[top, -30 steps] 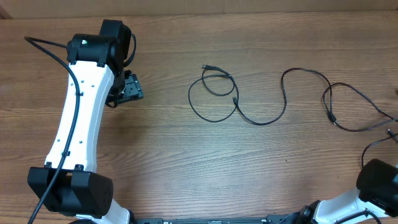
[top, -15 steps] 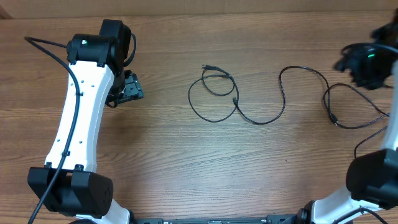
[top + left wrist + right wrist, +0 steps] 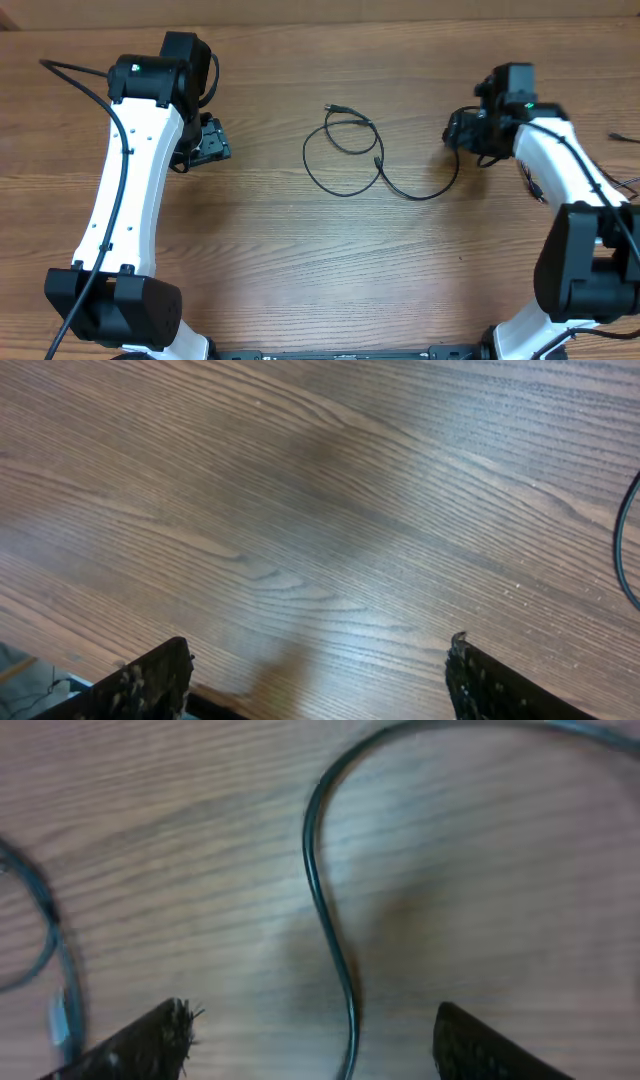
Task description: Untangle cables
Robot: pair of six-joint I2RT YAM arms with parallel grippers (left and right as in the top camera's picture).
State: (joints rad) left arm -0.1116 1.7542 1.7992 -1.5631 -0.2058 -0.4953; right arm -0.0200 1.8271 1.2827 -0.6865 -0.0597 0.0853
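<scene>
Thin black cables lie on the wooden table. One cable point(image 3: 340, 150) forms a loop at the centre, and its tail curves right to a bend point(image 3: 455, 170). My right gripper point(image 3: 457, 132) hovers over that bend, open. In the right wrist view the cable point(image 3: 325, 930) runs between the spread jaws of the right gripper point(image 3: 312, 1015), untouched, and a second strand point(image 3: 52, 955) with a silvery plug lies at the left. My left gripper point(image 3: 212, 146) stands far left, open and empty. In its wrist view the left gripper point(image 3: 318, 650) is over bare wood, with a cable arc point(image 3: 624, 545) at the right edge.
More cable point(image 3: 532, 185) trails out from under the right arm toward the table's right edge point(image 3: 625, 186). The white left arm point(image 3: 130, 190) spans the table's left side. The table's far edge point(image 3: 320, 22) runs along the top.
My right arm has swung in from the right edge to above the cable's right bend, now covering that loop. Its jaws have gone from shut to wide open. The left arm has not moved.
</scene>
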